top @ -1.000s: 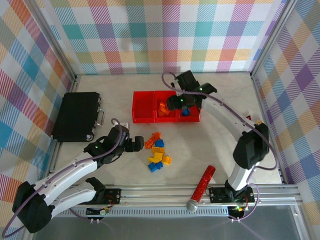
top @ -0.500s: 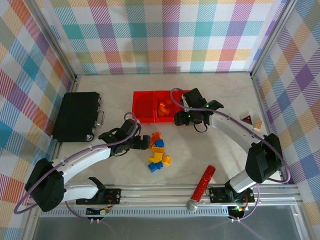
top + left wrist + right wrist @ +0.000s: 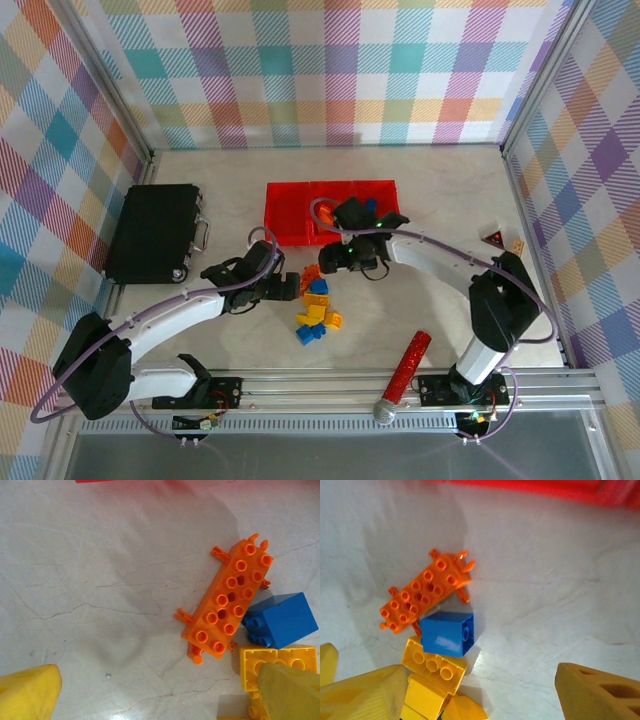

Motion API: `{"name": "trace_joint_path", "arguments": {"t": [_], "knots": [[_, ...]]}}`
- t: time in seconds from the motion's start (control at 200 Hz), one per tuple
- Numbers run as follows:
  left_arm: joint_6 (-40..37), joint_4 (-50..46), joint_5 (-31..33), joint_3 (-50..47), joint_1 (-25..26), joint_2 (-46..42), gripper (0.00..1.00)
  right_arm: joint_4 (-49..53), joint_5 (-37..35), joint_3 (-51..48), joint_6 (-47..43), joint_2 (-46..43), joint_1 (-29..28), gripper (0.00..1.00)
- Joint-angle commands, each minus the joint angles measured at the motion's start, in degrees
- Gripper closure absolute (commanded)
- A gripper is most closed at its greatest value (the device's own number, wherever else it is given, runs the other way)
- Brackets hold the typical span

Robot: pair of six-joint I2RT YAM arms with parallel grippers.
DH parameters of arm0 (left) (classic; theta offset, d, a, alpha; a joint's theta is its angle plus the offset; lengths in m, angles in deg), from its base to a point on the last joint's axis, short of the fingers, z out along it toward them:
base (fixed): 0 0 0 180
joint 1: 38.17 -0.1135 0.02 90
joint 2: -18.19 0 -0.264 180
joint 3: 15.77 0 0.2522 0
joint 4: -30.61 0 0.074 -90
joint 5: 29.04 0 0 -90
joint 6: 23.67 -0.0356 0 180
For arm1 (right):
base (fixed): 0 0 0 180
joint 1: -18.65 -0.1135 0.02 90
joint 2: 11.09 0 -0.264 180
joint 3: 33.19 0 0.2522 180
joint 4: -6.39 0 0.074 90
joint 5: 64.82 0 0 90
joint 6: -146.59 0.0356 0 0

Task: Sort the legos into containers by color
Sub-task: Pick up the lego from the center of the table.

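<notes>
The legos lie in a loose pile (image 3: 316,305) on the table in front of the containers (image 3: 290,212), a row of red bins. The pile has a long orange plate (image 3: 230,597), a blue brick (image 3: 280,620) and yellow bricks (image 3: 434,666). My left gripper (image 3: 289,290) stands open just left of the pile. In its wrist view the left gripper (image 3: 160,695) has bare table between its fingers. My right gripper (image 3: 335,262) hangs open above the pile's far side. In its wrist view the right gripper (image 3: 480,695) has the blue brick (image 3: 447,634) and yellow bricks near its left finger.
A large black case (image 3: 155,232) lies at the left. A glittery red microphone (image 3: 402,377) lies near the front rail. A dark triangular piece (image 3: 494,238) and a small tan block (image 3: 517,245) sit by the right wall. Checked walls enclose the table.
My right arm swung from over the right bin down to the pile, and its jaws opened wider. My left gripper advanced to the pile's left edge and has since held there, open.
</notes>
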Motion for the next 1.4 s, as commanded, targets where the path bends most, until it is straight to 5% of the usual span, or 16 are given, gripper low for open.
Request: {"name": "trace_joint_path", "arguments": {"t": [0.0,0.545,0.955,1.395], "knots": [[2.5,0.6,2.5,-2.2,0.6,-4.0,0.00,1.5,-1.3,2.1,4.3,2.4,-2.1,0.21],[8.4,-4.7,14.4,-10.4,0.5,-24.5,0.00,7.6,-9.8,12.5,9.3,15.7,-10.1,0.20],[8.8,-5.1,15.9,-11.0,0.5,-25.7,0.00,5.8,-10.4,12.4,8.2,18.6,-10.3,0.21],[9.2,-6.2,16.8,-10.8,0.5,-26.3,0.00,6.5,-12.9,12.9,5.8,20.9,-10.0,0.43]]}}
